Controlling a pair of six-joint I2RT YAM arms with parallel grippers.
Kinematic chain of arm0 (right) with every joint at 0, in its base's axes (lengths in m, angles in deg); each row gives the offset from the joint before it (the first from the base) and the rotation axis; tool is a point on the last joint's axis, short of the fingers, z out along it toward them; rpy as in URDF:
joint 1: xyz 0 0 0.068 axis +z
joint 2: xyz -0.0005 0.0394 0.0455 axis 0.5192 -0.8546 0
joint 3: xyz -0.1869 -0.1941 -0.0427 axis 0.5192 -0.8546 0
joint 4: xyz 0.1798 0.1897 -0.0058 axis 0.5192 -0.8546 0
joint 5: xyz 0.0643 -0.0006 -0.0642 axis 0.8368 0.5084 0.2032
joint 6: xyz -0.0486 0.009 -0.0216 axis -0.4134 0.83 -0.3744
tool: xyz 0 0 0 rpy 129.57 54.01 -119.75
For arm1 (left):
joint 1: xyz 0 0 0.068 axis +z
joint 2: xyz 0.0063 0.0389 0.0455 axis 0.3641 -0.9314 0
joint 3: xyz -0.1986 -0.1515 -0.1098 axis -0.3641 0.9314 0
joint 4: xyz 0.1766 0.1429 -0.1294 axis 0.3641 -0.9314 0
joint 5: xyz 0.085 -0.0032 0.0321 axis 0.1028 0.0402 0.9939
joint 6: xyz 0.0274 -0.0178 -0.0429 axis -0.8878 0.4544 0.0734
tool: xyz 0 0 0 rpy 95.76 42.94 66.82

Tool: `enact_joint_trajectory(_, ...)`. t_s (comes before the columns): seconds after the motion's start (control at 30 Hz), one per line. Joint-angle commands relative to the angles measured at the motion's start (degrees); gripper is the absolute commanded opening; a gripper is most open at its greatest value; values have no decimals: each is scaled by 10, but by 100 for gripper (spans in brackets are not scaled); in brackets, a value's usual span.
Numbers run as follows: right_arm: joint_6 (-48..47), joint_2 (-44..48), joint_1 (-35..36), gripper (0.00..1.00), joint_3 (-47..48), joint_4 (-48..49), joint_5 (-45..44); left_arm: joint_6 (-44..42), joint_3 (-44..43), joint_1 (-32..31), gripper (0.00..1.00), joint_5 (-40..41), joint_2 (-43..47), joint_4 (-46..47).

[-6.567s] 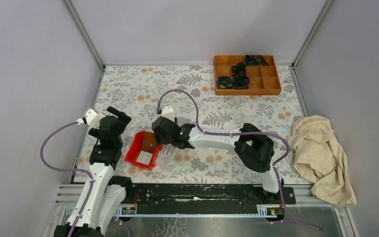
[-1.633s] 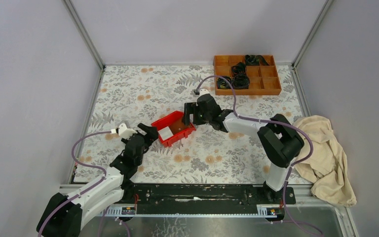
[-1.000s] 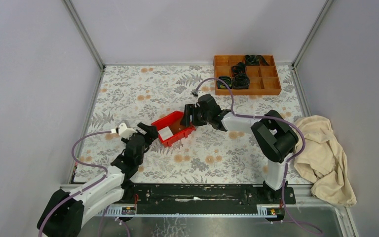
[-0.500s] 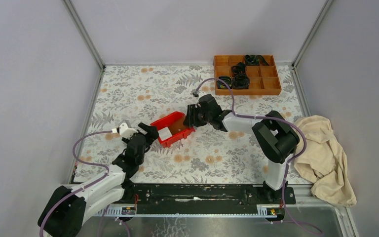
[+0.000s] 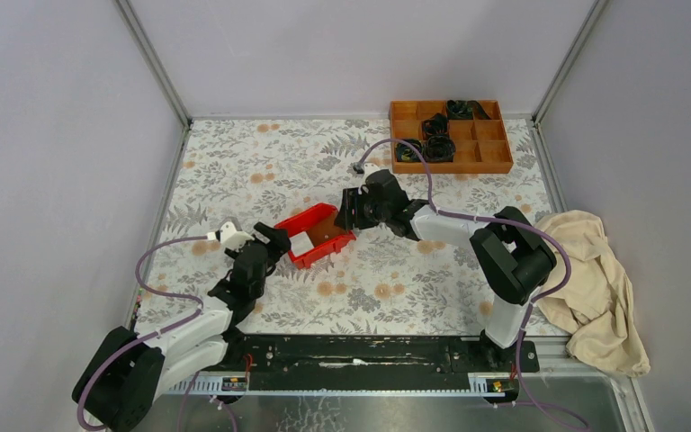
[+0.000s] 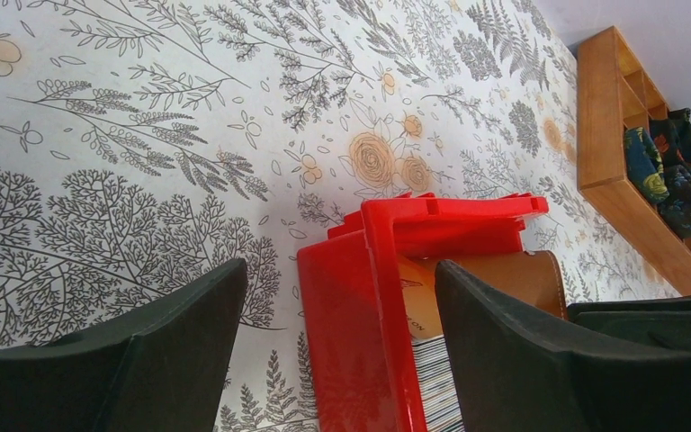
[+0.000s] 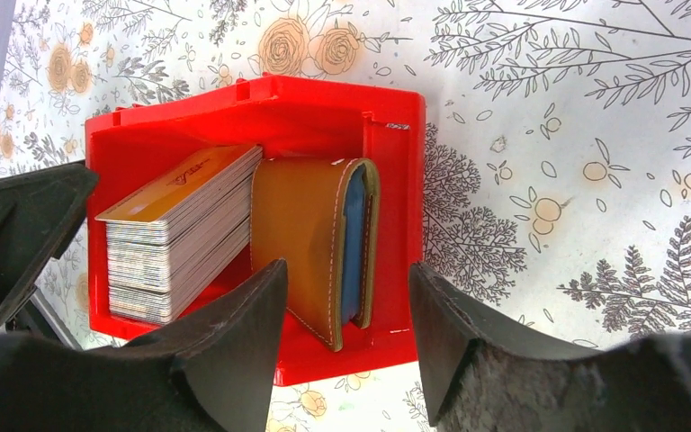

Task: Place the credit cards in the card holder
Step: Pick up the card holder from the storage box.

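A stack of credit cards [image 7: 180, 234] with a gold-tan one on top stands on edge in a red bin [image 7: 261, 99]. Beside it stands the brown card holder [image 7: 315, 243], folded, blue lining showing. My right gripper [image 7: 346, 297] is open. Its fingers straddle the card holder and the bin's end wall, with gaps on both sides. My left gripper [image 6: 342, 360] is open at the opposite end. One finger is outside the bin wall [image 6: 360, 315] and the other is over the cards [image 6: 436, 387]. From above, the bin [image 5: 317, 236] lies between the left gripper [image 5: 274, 241] and the right gripper [image 5: 349, 214].
An orange wooden compartment tray [image 5: 450, 135] holding black items sits at the back right. A beige cloth [image 5: 585, 279] lies crumpled at the right edge. Grey walls with metal posts close in the floral table on three sides.
My right gripper's jaws have narrowed around the card holder end of the bin. The left gripper has edged slightly closer to the bin. The bin has moved right and further back.
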Motion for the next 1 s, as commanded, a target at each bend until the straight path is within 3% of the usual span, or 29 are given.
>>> enact_joint_trajectory(0.0, -9, -5, -1, 60, 29, -4, 13, -15, -14, -4, 83, 17, -3, 49)
enact_joint_trajectory(0.43, 1, -42, -1, 55, 43, 9, 50, -17, -13, -4, 82, 15, -3, 51)
enact_joint_trajectory(0.6, 6, -47, -1, 41, 48, 10, 62, -17, -15, -5, 82, 12, -9, 59)
enact_joint_trajectory(0.83, 10, -31, -1, 2, 43, 9, 61, -10, -25, -4, 84, 16, -13, 55)
enact_joint_trajectory(0.97, 16, -12, -1, 0, 37, 15, 57, -9, -45, -4, 86, 32, 9, 22)
